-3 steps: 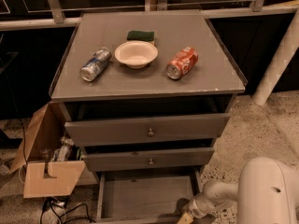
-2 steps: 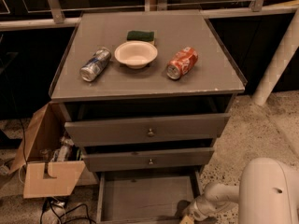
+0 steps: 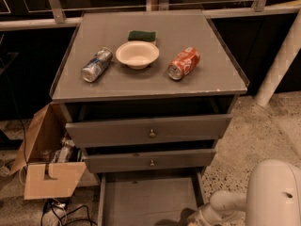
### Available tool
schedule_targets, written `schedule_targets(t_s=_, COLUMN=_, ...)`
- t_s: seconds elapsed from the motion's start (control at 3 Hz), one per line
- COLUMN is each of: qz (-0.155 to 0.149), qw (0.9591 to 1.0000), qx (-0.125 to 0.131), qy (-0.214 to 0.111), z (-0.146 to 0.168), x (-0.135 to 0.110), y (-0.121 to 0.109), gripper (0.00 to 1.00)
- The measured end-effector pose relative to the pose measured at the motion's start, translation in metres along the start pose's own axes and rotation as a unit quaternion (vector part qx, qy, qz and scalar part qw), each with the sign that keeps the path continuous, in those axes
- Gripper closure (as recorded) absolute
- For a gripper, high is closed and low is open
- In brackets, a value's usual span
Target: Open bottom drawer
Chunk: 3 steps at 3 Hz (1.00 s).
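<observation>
Pale tool [image 3: 192, 218] beside grey bottom drawer [image 3: 148, 197]; orange can [image 3: 184, 63], green sponge [image 3: 141, 35], cream bowl [image 3: 137, 53].

Three drawers [image 3: 149, 131], two cans [image 3: 97, 65], one bowl [image 3: 137, 54], one sponge [image 3: 142, 35], one box [image 3: 47, 173], one gripper [image 3: 195, 218] by bottom drawer [image 3: 146, 199]

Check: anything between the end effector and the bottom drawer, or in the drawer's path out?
Nothing visible. The end effector is at the frame's bottom edge, by the front right of the bottom drawer, already pulled out. The cardboard box stands left of the cabinet, off the drawer's path. Space ahead is out of frame.
</observation>
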<state>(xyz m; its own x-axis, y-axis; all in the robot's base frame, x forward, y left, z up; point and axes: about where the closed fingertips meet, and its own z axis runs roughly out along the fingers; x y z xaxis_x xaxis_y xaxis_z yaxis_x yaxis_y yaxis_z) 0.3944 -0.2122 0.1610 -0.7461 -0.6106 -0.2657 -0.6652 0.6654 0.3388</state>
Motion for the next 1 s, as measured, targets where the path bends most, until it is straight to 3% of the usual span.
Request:
schedule_targets(t_s=0.67, qz=0.015, qw=0.9998, qx=0.01, qy=-0.001, z=0.0, x=0.0047, y=-0.0039, gripper=1.0)
schedule_targets(t_s=1.0, qz=0.015, qw=0.9998, qx=0.01, qy=-0.001, z=0.0, x=0.0047, y=-0.0039, gripper=0.73)
